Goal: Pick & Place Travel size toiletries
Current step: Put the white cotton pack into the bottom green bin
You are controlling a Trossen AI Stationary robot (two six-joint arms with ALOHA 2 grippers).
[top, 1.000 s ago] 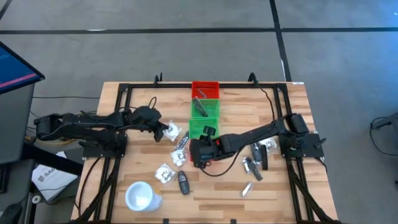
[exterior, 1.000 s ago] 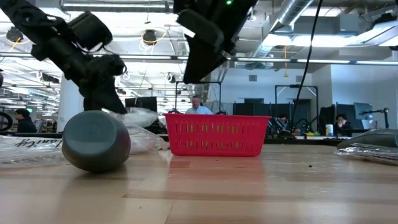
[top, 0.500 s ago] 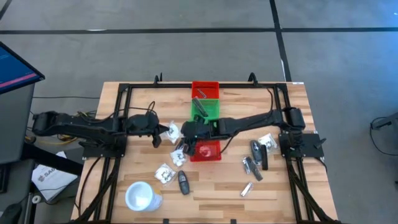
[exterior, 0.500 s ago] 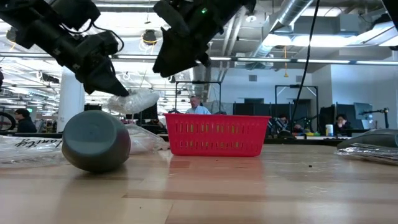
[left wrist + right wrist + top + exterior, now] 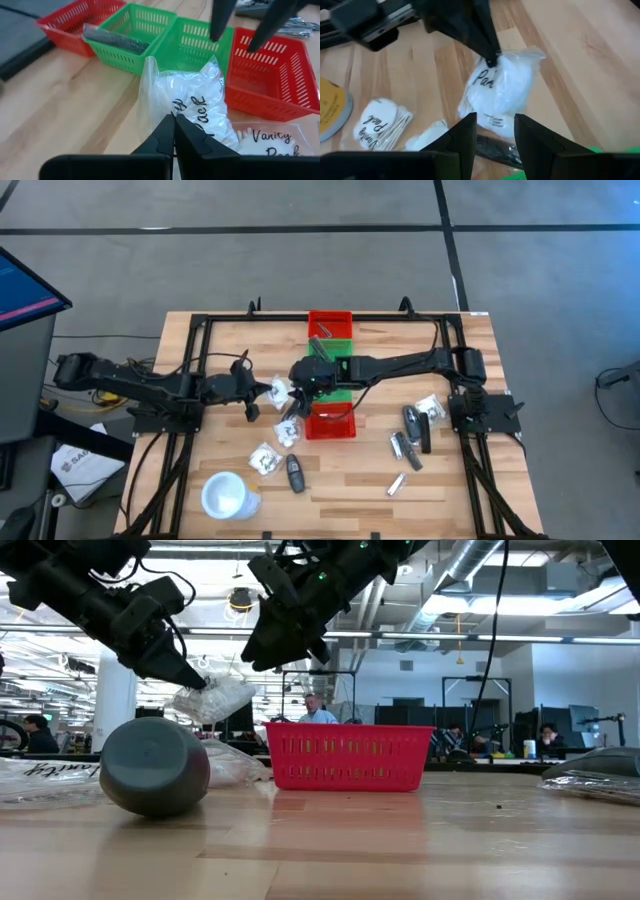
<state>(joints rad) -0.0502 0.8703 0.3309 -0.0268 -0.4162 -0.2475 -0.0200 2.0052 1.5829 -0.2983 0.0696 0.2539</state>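
While the left claw (image 5: 174,120) pinches a crinkly clear packet (image 5: 192,100) of white pads above the table's middle, beside the red mesh bin (image 5: 280,75), the right claw (image 5: 492,132) hovers close, half open and empty.

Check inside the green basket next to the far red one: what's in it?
A dark grey oblong piece lies across the green basket. Its near wall hides part of the floor, so anything smaller there cannot be seen.
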